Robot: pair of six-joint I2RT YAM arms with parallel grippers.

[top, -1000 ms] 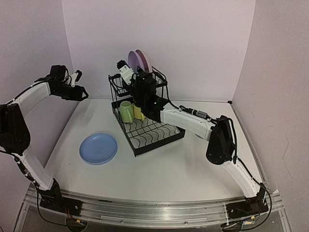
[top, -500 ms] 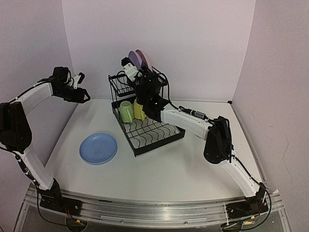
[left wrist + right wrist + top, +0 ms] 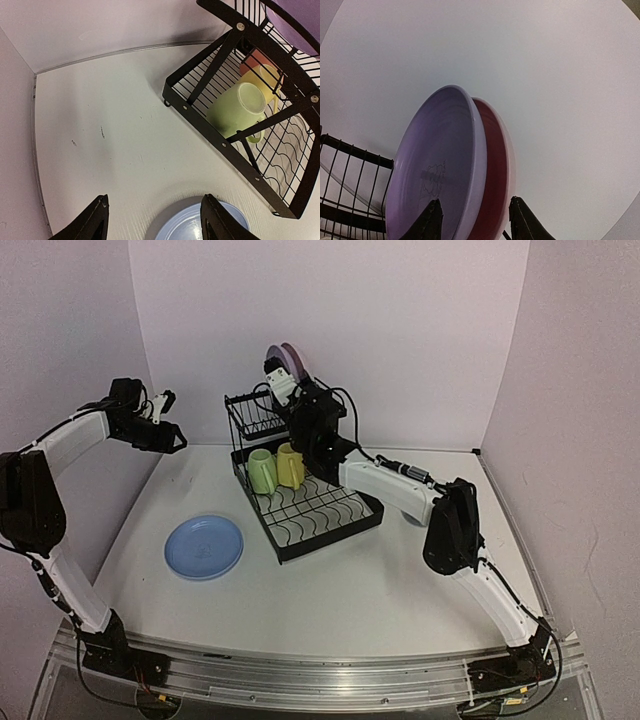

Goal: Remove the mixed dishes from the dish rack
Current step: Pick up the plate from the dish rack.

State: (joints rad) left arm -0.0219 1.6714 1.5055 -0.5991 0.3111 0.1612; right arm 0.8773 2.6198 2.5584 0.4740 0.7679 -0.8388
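Note:
The black wire dish rack (image 3: 300, 502) stands at the table's middle back. A purple plate (image 3: 277, 362) and a pink plate (image 3: 296, 361) stand upright in its upper shelf. A light green mug (image 3: 262, 471) and a yellow mug (image 3: 290, 466) lie in the tray base. A blue plate (image 3: 204, 546) lies flat on the table. My right gripper (image 3: 472, 222) is open, its fingers straddling the rims of the purple plate (image 3: 432, 175) and pink plate (image 3: 495, 175). My left gripper (image 3: 152, 225) is open and empty, high at the left above the blue plate (image 3: 200, 225).
The rack (image 3: 235, 125) fills the right of the left wrist view, with the green mug (image 3: 235, 107), the yellow mug (image 3: 262, 80) and a pink mug (image 3: 252, 60) behind it. Pale walls close the back and both sides.
My right gripper has moved a little sideways towards the standing plates on the upper shelf. My left arm has barely moved.

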